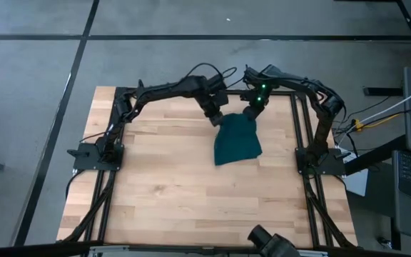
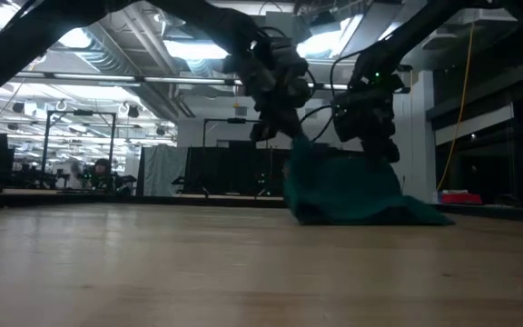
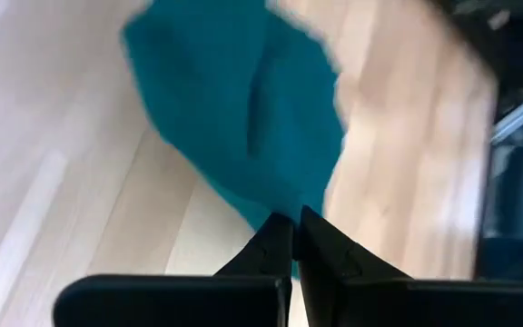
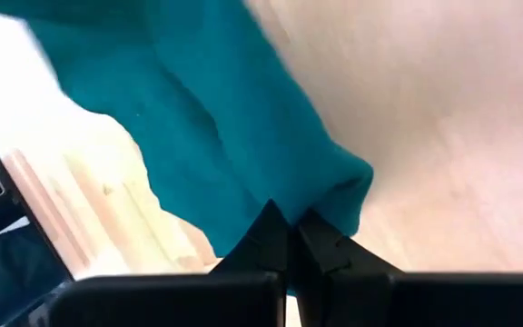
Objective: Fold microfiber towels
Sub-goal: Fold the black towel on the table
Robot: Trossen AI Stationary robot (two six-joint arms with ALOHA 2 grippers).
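A soft, matt teal cloth towel lies on a smooth, pale wooden plank tabletop with a slight sheen, framed by matt black metal rails.

Plain teal-green towel, pale wood table

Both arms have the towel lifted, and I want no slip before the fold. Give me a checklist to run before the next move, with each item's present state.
1. Left gripper pinched on the towel: ok, fingers closed on its edge.
2. Right gripper pinched on the towel: ok, fingers closed on cloth.
3. Both grips on the towel's far edge: ok in the high view.
4. Lower part of towel resting on the table: ok, low view shows it touching.
5. Towel hanging flat: not ok, bunched.
6. White tag position: cannot tell.
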